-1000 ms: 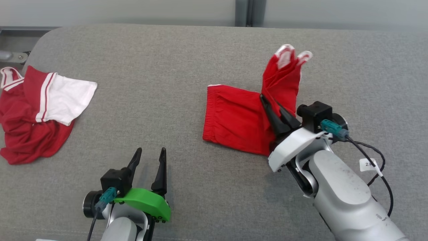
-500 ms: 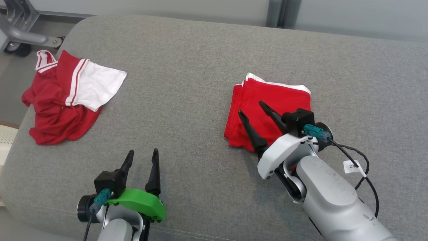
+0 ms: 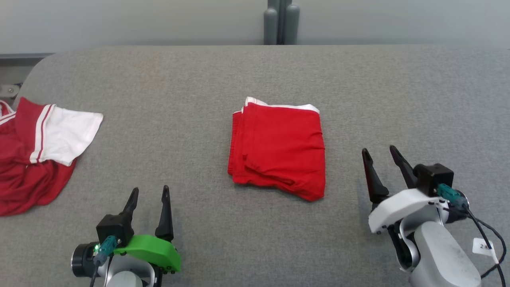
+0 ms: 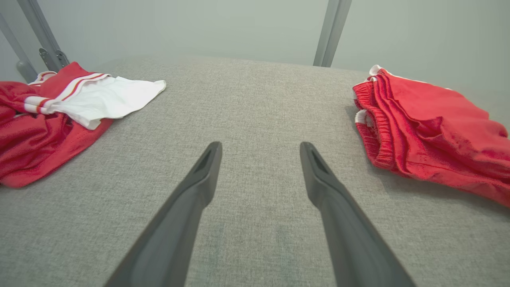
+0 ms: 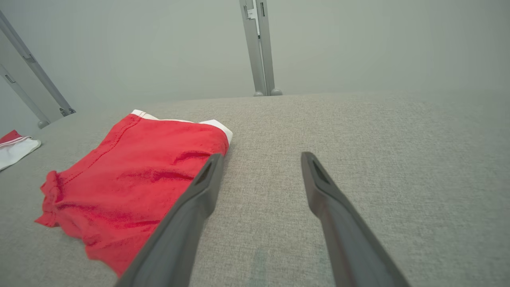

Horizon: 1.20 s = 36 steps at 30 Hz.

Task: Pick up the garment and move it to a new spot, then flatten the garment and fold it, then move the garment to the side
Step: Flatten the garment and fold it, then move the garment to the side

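Your R gripper (image 3: 378,149): jaws wide, holding nothing, over the grey fabric surface (image 3: 199,99), just R of the folded red shorts (image 3: 279,151) and not touching them. Your L gripper (image 3: 150,188): jaws also wide, empty, at the near edge, L of the shorts and well apart. Shorts: flat rectangular stack at approx. centre of the surface, white trim along the far edge, elastic waistband toward the L side. Far L: crumpled red-and-white jersey (image 3: 36,159), cut by the frame edge in head view. Behind the surface: grey post (image 3: 281,22) against a pale wall.
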Available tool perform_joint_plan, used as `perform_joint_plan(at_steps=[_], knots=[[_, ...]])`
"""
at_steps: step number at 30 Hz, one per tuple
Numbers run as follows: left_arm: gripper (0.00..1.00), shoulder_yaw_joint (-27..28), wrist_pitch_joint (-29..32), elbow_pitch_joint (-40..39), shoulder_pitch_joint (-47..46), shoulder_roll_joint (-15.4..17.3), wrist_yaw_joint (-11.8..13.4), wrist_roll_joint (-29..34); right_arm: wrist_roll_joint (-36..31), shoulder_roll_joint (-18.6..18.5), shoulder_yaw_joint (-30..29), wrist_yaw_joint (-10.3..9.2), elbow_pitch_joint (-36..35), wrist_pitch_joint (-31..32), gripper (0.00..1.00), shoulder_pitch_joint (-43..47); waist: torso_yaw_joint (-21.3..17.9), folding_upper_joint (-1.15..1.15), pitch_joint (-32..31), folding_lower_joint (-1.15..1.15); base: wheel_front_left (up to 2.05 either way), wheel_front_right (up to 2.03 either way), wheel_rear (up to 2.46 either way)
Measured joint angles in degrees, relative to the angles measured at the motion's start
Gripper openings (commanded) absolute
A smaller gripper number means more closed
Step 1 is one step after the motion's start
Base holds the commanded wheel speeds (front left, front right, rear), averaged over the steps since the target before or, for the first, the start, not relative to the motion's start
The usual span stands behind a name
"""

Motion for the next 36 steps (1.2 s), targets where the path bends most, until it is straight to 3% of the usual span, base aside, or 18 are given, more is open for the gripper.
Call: perform_joint_plan(at_steps=[13,36], knots=[[1.00,5.21,0.00,-1.02,4.60,-0.01,-1.25,4.00,-2.85,1.01,-4.82,0.00,-1.72,0.00,1.00,8.59,-5.94,0.00,-4.91,0.00,0.00,0.00,0.00],[1.00,6.51,0.00,-2.59,8.86,-0.02,-1.51,4.99,-3.75,1.74,-3.03,0.00,-5.14,0.00,1.00,11.97,-7.22,0.00,-8.42,0.00,0.00,0.00,0.00]])
